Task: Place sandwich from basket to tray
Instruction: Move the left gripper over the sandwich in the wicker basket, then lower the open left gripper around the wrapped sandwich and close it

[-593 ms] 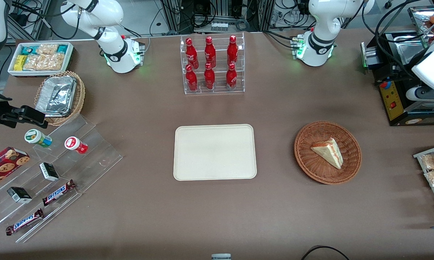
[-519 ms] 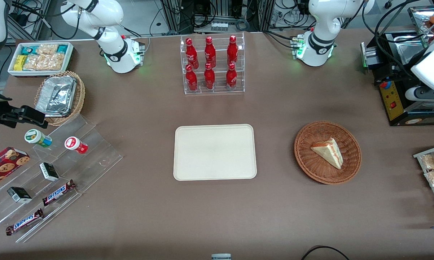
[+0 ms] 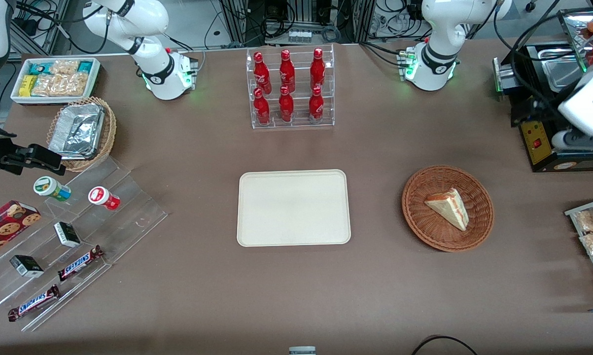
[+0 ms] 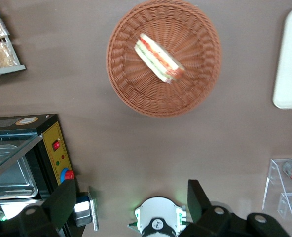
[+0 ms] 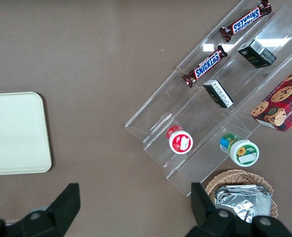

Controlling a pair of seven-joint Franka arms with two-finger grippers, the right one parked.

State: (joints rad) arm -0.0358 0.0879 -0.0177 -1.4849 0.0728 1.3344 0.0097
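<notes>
The sandwich (image 3: 448, 208), a pale triangular wedge with red and green filling, lies in the round reddish-brown wicker basket (image 3: 424, 227) toward the working arm's end of the table. The cream tray (image 3: 293, 207) lies bare at the table's middle, beside the basket. My left arm (image 3: 589, 106) hangs high over the table's working-arm end, farther from the front camera than the basket. In the left wrist view my gripper (image 4: 131, 202) is open and empty, its fingers (image 4: 198, 200) wide apart, well above and apart from the sandwich (image 4: 159, 58), the basket (image 4: 136, 94) and the tray (image 4: 291, 64).
A black machine with a yellow panel (image 3: 538, 133) stands under the left arm. A rack of snack packets (image 3: 592, 231) lies beside the basket. A clear rack of red bottles (image 3: 289, 88) stands farther back than the tray. Clear display steps with snacks (image 3: 79, 236) sit toward the parked arm's end.
My left arm has shifted a little toward the basket. The sandwich, basket and tray have not moved.
</notes>
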